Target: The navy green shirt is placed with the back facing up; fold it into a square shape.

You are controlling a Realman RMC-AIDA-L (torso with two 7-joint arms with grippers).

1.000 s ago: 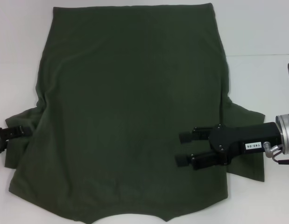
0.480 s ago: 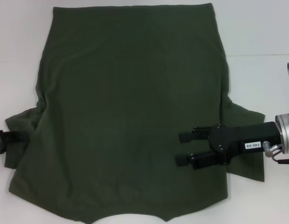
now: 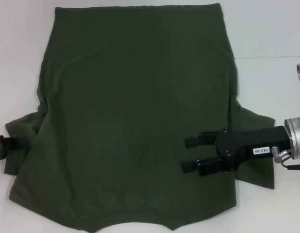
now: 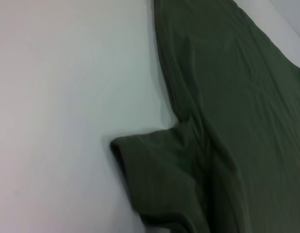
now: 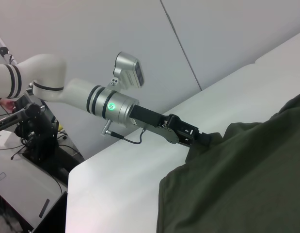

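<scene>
The navy green shirt (image 3: 135, 111) lies spread flat over most of the white table, collar end nearest me, and also shows in the left wrist view (image 4: 237, 97). My right gripper (image 3: 190, 154) is open and hovers over the shirt's right side, just inward of the right sleeve (image 3: 259, 167), with nothing between its fingers. My left gripper (image 3: 16, 142) is at the outer edge of the left sleeve (image 3: 23, 126). The right wrist view shows that left gripper (image 5: 199, 138) touching the sleeve's edge on the shirt (image 5: 246, 179). The left sleeve (image 4: 159, 179) lies slightly crumpled.
The bare white table (image 3: 268, 34) borders the shirt on both sides. In the right wrist view the table edge (image 5: 77, 170) drops off beside a stand with cables (image 5: 36, 131). The white left arm (image 5: 67, 92) reaches in over the table.
The left gripper has started closing at the left edge of the sleeve. The right gripper has stayed in place. The shirt has not moved.
</scene>
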